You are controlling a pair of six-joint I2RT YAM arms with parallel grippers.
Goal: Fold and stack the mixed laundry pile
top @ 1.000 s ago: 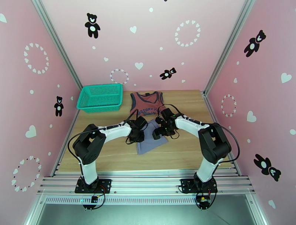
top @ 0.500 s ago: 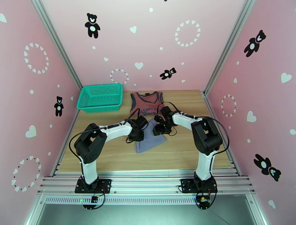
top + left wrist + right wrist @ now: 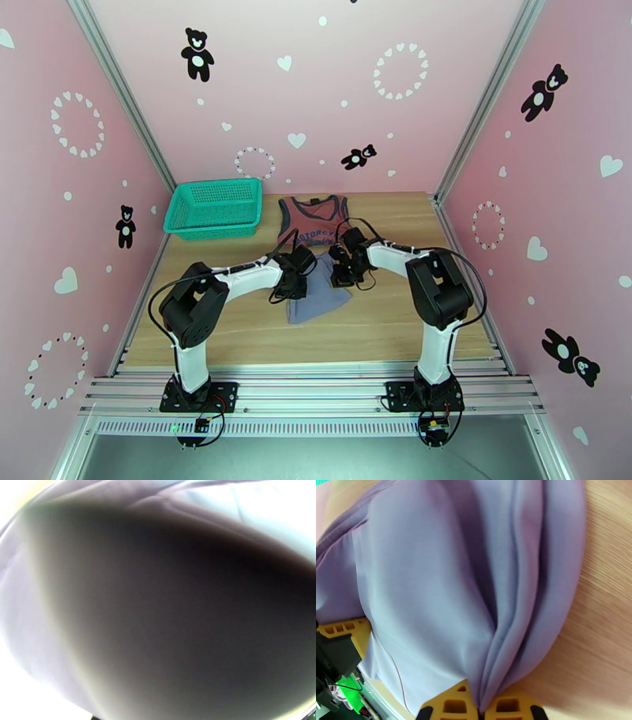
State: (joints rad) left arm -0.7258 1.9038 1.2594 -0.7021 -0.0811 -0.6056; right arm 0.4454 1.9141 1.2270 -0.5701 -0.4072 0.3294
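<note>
While the right end effector (image 3: 482, 711) pinches the grey-lavender shirt (image 3: 434, 578), the left end effector (image 3: 294, 287) clamps its opposite edge.

My left arm (image 3: 241, 276) and right arm (image 3: 393, 256) reach inward, wrists near together; left jaws and right jaws pinching the grey-lavender shirt (image 3: 434, 578).

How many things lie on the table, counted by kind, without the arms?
garments: 2, tank top and shirt
basket: 1
total: 3
</note>
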